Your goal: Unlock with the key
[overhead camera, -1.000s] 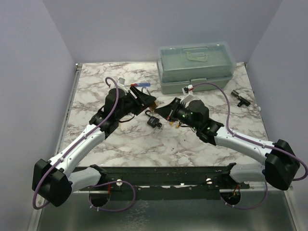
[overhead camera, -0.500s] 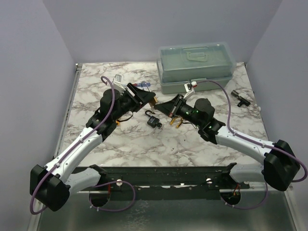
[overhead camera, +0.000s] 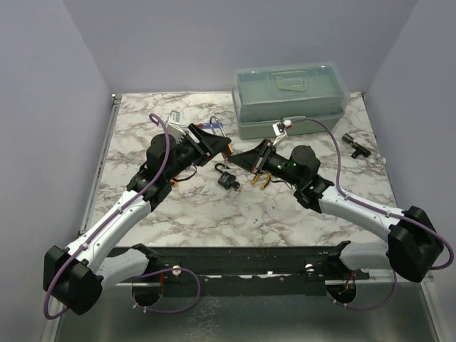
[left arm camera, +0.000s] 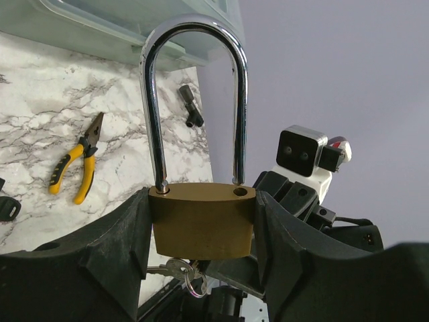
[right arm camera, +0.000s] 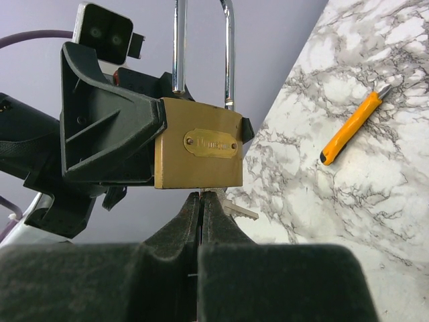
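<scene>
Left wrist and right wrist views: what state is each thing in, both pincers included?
brass padlock: held off the table, shackle upright; locked or released, cannot tell.
left pincer: shut on the brass padlock.
right pincer: shut on the key.
key: at the padlock's base, bunch hanging below.
toolbox: lid closed.
pliers: lying on the table, jaws closed.

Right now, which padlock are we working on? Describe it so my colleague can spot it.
Just in front of the left end of the green toolbox, the left gripper holds a padlock off the table. It is brass with a tall chrome shackle, much bigger than the small black padlock lying below it.
</scene>
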